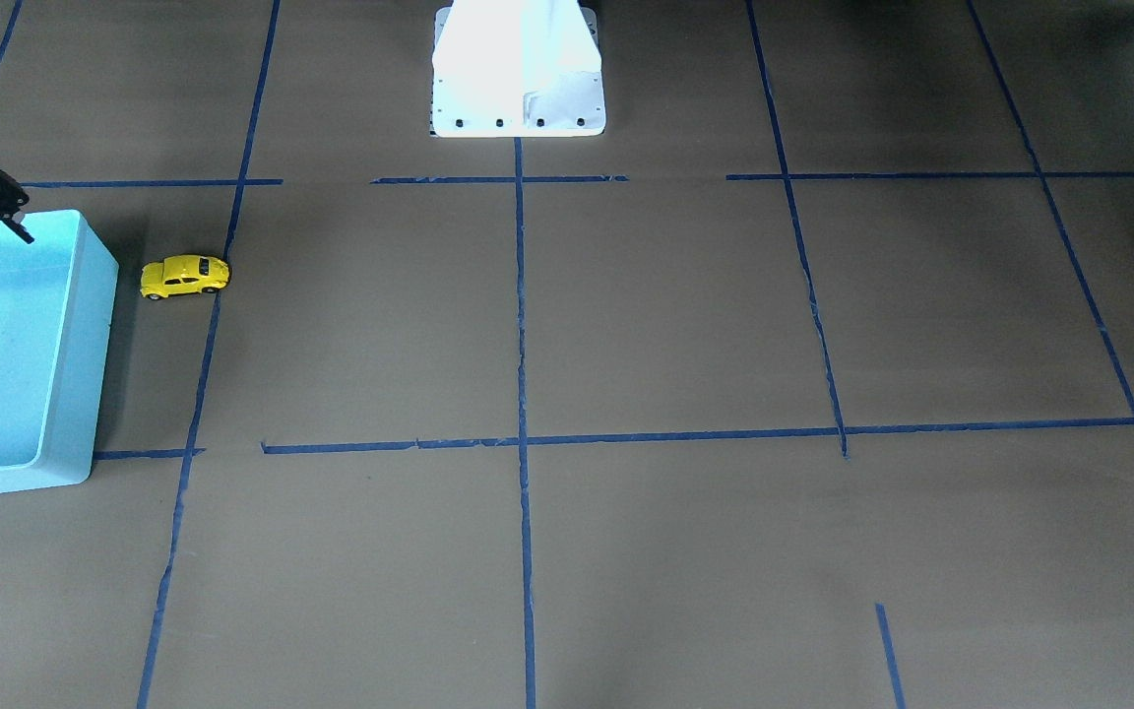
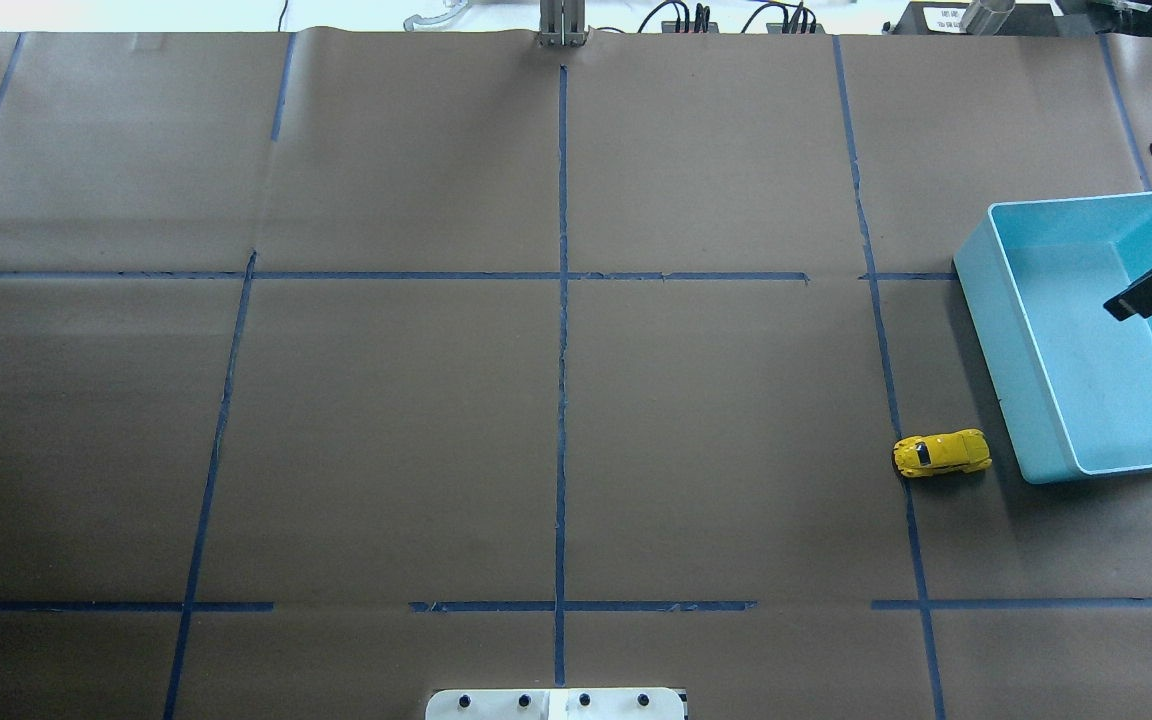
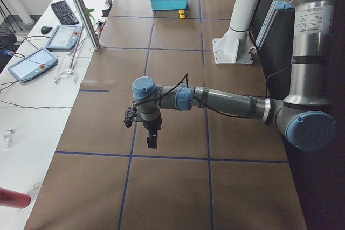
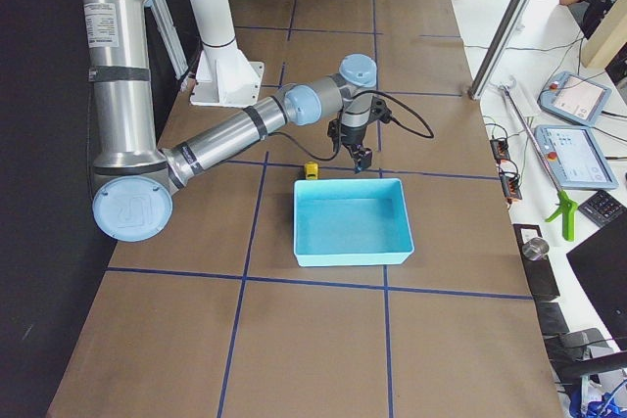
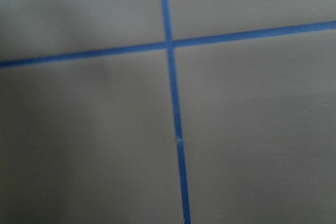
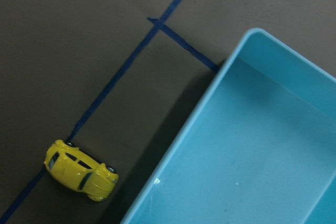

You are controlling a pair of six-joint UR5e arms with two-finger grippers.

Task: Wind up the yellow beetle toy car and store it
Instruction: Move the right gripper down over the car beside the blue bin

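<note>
The right gripper (image 4: 360,158) hangs over the turquoise bin (image 2: 988,350) with empty fingers (image 2: 1149,291), spread or not I cannot tell, likely because the yellow beetle toy car (image 2: 941,453) beside them waits on the table (image 2: 536,450).

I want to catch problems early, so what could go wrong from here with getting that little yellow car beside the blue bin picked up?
The yellow beetle toy car stands on its wheels on the table, close to the turquoise bin: a slightly off descent might set it rolling, or the jaws might hit the bin's wall. The right gripper hangs over the bin, so it must clear the rim first.
</note>
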